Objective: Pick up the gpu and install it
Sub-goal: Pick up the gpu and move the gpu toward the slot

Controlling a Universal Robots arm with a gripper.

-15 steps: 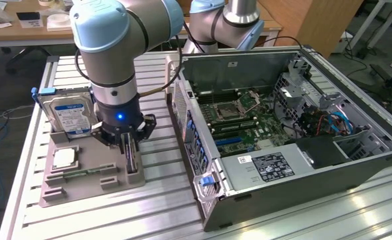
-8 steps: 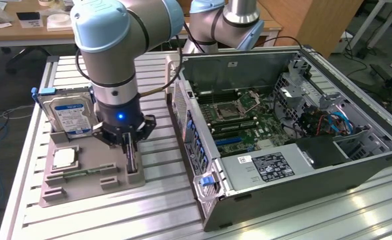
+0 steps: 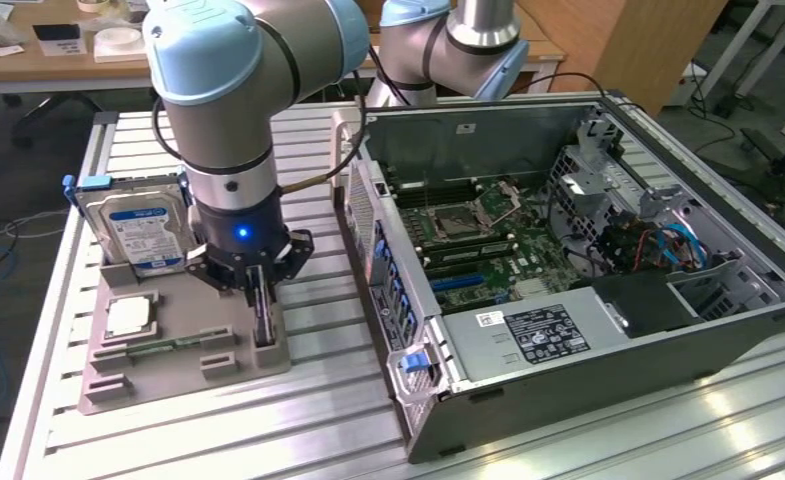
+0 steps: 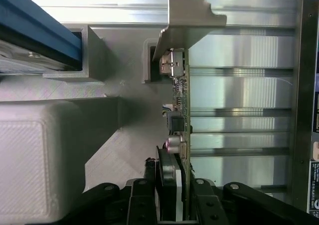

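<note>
Fingers (image 4: 167, 185) of the gripper (image 4: 180, 202) are being clamped on the gpu (image 4: 185, 100), one on each face. The card is standing on edge in the grey holder (image 4: 124, 130), with its silver bracket (image 4: 189, 20) beyond the fingertips and its near end being hidden between them. One hard drive (image 3: 139, 232) is standing beside the fingers, its blue label unreadable. One open computer case (image 3: 566, 250) is lying on the other side.

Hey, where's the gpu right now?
In the exterior view's left half, the gpu stands on edge in the gray holder, between the hard drive and the computer case, with the gripper shut on it.
</note>
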